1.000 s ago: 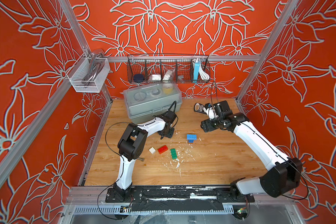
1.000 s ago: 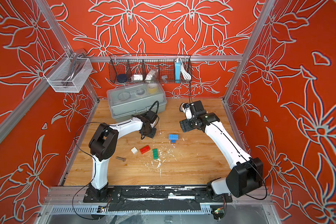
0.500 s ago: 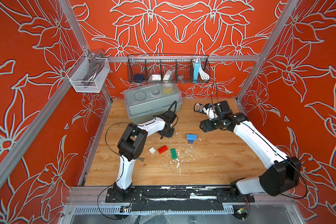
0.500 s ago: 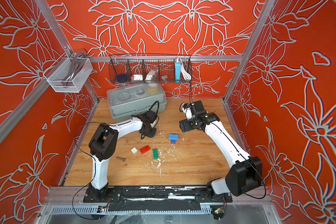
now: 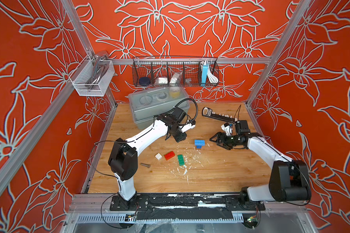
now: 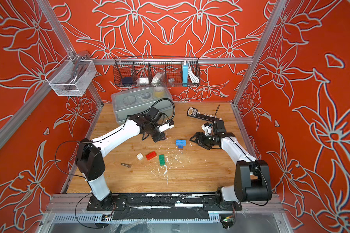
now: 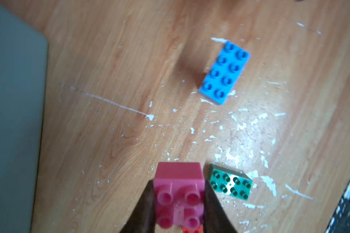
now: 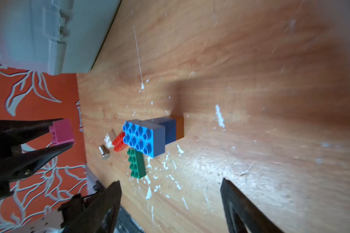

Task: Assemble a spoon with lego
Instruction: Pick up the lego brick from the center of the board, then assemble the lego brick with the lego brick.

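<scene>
Two grippers flank the blue brick stack: left gripper clamped on pink brick, right gripper spread wide, empty, just beside stack.

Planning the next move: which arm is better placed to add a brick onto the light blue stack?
Left. The left gripper is shut on the pink brick, close to the blue stack; the right gripper is open and empty, probably better for steadying.

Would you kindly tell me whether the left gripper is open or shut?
Shut on the pink brick: in the left wrist view the left gripper has a finger pressed against each side.
</scene>
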Controlling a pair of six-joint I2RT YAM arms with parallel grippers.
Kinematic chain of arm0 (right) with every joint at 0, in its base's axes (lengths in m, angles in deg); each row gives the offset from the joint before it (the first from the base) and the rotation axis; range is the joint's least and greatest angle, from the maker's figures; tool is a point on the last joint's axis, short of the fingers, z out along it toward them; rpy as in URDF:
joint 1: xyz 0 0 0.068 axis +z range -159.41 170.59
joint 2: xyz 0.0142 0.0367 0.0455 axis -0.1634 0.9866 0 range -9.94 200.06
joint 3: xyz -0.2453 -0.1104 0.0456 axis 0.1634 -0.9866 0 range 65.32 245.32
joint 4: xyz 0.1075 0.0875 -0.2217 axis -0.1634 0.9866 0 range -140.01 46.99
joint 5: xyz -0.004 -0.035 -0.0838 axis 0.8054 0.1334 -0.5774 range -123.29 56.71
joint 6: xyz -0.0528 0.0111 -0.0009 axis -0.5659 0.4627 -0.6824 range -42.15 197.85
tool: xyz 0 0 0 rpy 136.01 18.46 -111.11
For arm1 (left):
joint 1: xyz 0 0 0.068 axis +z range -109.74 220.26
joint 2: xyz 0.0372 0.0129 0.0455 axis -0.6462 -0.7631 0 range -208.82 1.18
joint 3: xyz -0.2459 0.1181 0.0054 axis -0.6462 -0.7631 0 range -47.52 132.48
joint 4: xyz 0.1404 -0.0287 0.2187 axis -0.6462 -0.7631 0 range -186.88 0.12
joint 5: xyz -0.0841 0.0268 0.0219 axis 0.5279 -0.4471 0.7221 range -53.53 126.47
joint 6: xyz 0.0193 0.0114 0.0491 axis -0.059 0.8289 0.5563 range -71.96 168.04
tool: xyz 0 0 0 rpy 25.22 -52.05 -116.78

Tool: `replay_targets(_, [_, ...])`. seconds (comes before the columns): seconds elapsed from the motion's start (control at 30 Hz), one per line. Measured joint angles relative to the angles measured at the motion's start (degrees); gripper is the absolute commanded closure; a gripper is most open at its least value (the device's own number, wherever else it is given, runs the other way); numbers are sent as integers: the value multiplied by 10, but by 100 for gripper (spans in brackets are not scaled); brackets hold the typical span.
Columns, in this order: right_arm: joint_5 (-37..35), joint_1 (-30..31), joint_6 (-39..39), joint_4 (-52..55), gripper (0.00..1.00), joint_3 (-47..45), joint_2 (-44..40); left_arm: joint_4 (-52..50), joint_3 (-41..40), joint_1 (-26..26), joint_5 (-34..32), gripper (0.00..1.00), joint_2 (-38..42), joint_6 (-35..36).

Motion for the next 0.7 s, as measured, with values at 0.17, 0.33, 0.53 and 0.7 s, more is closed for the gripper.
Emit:
replay_targets(0.17, [56, 0, 57, -96, 21, -54, 4, -96, 73, -14, 51, 100, -37, 113])
replay_targets(0.33, [92, 0, 101, -186, 22, -89, 20, -170, 173, -18, 69, 100, -107, 162])
replay_targets(0.53, [120, 0, 135, -272, 24, -115, 63, -199, 222, -44, 64, 100, -160, 189])
replay_targets(0.7, [138, 3, 150, -319, 25, -121, 76, -195, 234, -59, 57, 100, -177, 194])
